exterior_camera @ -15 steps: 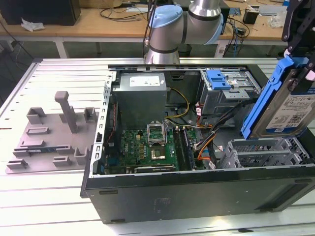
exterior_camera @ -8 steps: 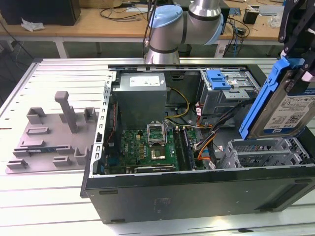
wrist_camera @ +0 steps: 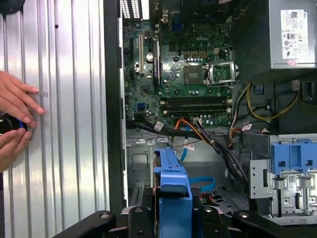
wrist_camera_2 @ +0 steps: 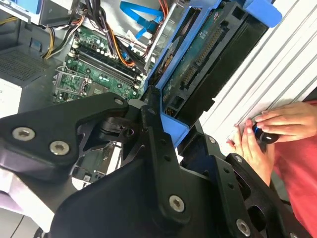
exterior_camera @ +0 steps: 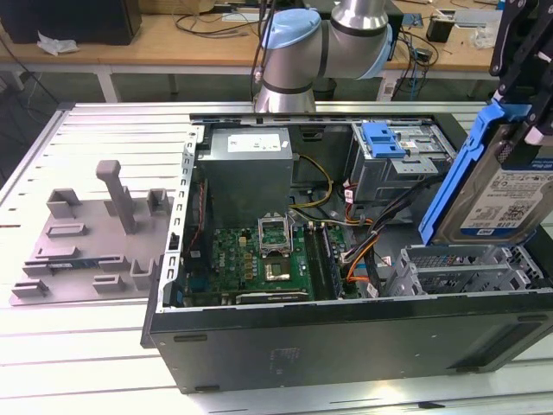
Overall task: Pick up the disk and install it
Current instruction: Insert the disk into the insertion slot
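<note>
The open computer case (exterior_camera: 346, 346) lies on its side on the ribbed metal table (exterior_camera: 86, 372), with its dark near wall closest in the exterior view. Inside it, going from that wall toward the back, sit the green motherboard (exterior_camera: 259, 259) and, at the exterior view's right, grey metal bays (exterior_camera: 458, 268). A bundle of black, orange and yellow cables (exterior_camera: 363, 238) runs between them. Against the far wall are the grey power supply (exterior_camera: 246, 169) and, just beside it, a metal drive cage (exterior_camera: 384, 138) with a blue latch on top. The disk (exterior_camera: 505, 194) is above the grey bays at the exterior view's right, standing on edge and tilted, with its printed face toward the camera; whether its lower edge touches the bays cannot be told. The gripper (exterior_camera: 518, 112) is opening around the disk, its black fingers reaching down from above on both sides of the blue carrier frame. In the first wrist view the frame's end (wrist_camera: 173, 183) sits midway between the two finger linkages, over the case interior. The disk's label is white and blue with barcodes, and the power supply bears a white label (wrist_camera: 297, 37) of small print. On the table at the exterior view's left of the case stands a grey plastic tray (exterior_camera: 86, 233) with upright posts. A person's hands (wrist_camera: 15, 114) rest on the table outside the case wall, around a small black-and-blue object. Behind the case rises the arm (exterior_camera: 320, 39), and beyond it a wooden bench (exterior_camera: 173, 43) strewn with wires
</note>
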{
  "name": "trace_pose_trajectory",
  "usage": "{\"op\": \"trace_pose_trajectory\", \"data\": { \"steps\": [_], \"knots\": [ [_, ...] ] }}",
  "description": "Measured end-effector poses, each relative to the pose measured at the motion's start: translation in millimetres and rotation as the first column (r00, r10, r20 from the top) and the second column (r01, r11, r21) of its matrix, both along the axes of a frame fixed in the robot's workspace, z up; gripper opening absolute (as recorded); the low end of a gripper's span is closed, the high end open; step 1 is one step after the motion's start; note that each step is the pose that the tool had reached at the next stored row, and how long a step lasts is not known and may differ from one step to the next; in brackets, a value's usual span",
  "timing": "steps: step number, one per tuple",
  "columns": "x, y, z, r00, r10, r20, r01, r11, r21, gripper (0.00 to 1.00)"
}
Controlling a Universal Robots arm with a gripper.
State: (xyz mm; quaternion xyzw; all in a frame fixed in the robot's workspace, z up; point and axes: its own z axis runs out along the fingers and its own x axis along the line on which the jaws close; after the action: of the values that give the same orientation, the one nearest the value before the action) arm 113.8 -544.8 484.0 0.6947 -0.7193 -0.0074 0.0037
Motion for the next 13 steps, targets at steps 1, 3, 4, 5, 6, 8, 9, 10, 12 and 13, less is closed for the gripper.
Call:
{"op": "trace_pose_trajectory", "data": {
  "steps": [1, 3, 4, 5, 6, 8, 9, 10, 12, 13],
  "knots": [
    [0.0, 2.4, -0.4, 0.9999, 0.016, -0.0001, -0.016, 0.9999, -0.0024, 0.37],
    [-0.3, 5.4, -1.3, 0.9994, 0.034, -0.0002, -0.034, 0.9994, -0.0063, 0.37],
    [-0.5, 6.5, -1.5, 0.9993, 0.038, -0.0002, -0.038, 0.9993, -0.0079, 0.37],
    [-0.5, 6.6, -1.5, 0.9992, 0.040, -0.0002, -0.040, 0.9992, -0.0087, 0.37],
    [-0.5, 6.6, -1.5, 0.9992, 0.040, -0.0003, -0.040, 0.9992, -0.0087, 0.37],
    [-0.5, 6.6, -1.5, 0.9991, 0.042, -0.0002, -0.042, 0.9991, -0.0087, 0.37],
    [-0.5, 6.6, -1.5, 0.9991, 0.043, -0.0003, -0.043, 0.9990, -0.0087, 0.37],
    [-0.5, 6.6, -1.5, 0.9990, 0.044, -0.0003, -0.044, 0.9990, -0.0087, 0.37],
    [-0.5, 6.6, -1.5, 0.9989, 0.047, -0.0003, -0.047, 0.9989, -0.0088, 0.37],
    [-0.5, 6.6, -1.5, 0.9989, 0.047, -0.0002, -0.047, 0.9989, -0.0087, 0.37]
  ]
}}
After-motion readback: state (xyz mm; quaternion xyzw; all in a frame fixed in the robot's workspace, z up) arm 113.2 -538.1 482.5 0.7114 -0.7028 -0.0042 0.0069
